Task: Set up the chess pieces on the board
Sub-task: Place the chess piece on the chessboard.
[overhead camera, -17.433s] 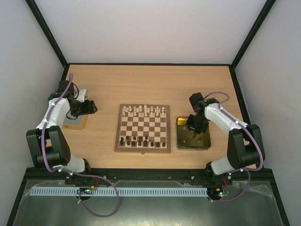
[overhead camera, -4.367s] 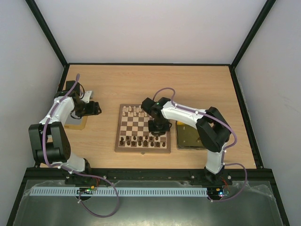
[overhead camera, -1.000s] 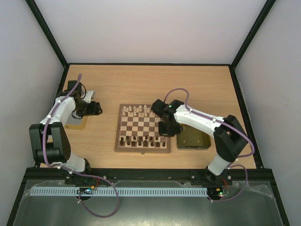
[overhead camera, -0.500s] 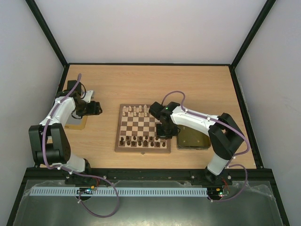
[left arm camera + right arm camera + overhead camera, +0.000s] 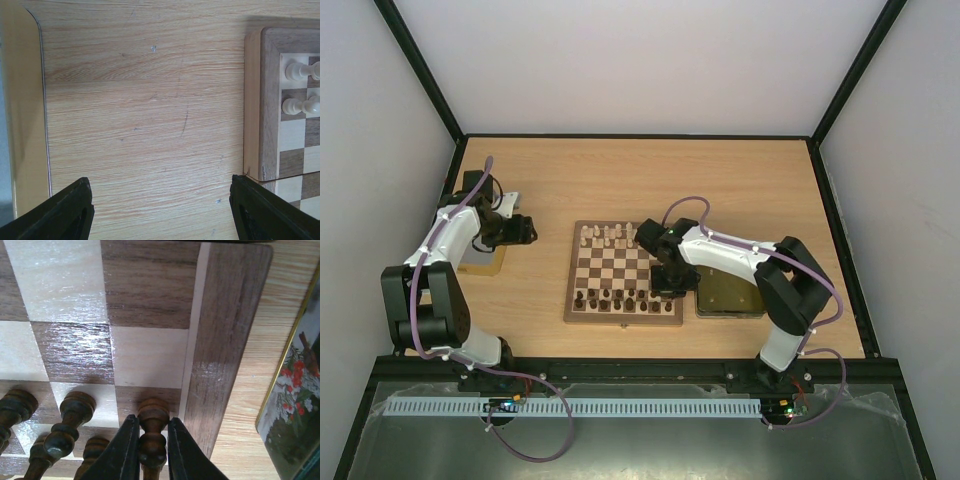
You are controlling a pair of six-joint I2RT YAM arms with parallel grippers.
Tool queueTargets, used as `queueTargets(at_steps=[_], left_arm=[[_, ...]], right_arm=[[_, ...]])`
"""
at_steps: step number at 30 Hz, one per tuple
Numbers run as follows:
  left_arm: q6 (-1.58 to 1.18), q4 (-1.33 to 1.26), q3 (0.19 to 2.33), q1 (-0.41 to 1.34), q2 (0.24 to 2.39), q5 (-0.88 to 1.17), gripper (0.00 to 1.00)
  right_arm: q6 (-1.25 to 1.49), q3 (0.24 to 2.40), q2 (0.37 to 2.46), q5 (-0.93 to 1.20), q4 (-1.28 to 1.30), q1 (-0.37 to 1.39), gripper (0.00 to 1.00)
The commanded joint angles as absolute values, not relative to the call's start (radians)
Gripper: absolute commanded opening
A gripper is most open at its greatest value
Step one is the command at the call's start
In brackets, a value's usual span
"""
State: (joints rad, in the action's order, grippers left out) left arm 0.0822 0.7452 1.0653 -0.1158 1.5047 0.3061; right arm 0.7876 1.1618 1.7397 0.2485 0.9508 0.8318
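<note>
The board point(image 5: 623, 318) lies mid-table, with pale chess pieces point(image 5: 612, 237) along its far rows and dark ones point(image 5: 613, 298) along its near rows. My right gripper point(image 5: 670, 284) is down at the board's near right corner. In the right wrist view its fingers point(image 5: 126, 440) press both sides of a dark pawn point(image 5: 153, 410) that stands on the dark square beside the board's border point(image 5: 230, 330); more dark pieces point(image 5: 75, 407) stand to its left. My left gripper point(image 5: 528, 230) hangs open over bare table left of the board point(image 5: 262, 100), nothing between its fingers point(image 5: 75, 210).
A gold tray point(image 5: 730, 296) lies just right of the board; its printed edge point(image 5: 295, 405) shows in the right wrist view. Another gold piece point(image 5: 480, 262) lies under the left arm at the table's left edge. Two pale pieces point(image 5: 295, 70) stand at the board's left corner.
Over the last second the right arm has swung left from the tray's edge and lowered the dark pawn to the board's near right corner. The left arm has stayed put.
</note>
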Motion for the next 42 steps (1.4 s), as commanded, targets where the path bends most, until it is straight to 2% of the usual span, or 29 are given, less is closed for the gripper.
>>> queueTargets(at_steps=[1,12,15,19,42], left_arm=[[0.08,0.746,1.06,-0.11,1.489,0.304,0.75],[0.082,0.747,1.062,-0.11,1.491,0.304,0.75],[0.082,0.747,1.063,-0.11,1.492,0.304,0.75],[0.082,0.748,1.062,-0.11,1.493,0.307,0.75],[0.083,0.749,1.064,-0.11,1.496,0.302,0.75]], right_arm=[[0.79,1.159,1.751,0.241,0.947,0.837,0.13],[0.788,1.17,1.759,0.246,0.947,0.838,0.14],[0.784,1.178,1.761,0.243,0.952,0.838,0.19],[0.784,1.185,1.765,0.236,0.956,0.838,0.21],[0.753,1.239,1.825,0.193,0.976,0.82,0.21]])
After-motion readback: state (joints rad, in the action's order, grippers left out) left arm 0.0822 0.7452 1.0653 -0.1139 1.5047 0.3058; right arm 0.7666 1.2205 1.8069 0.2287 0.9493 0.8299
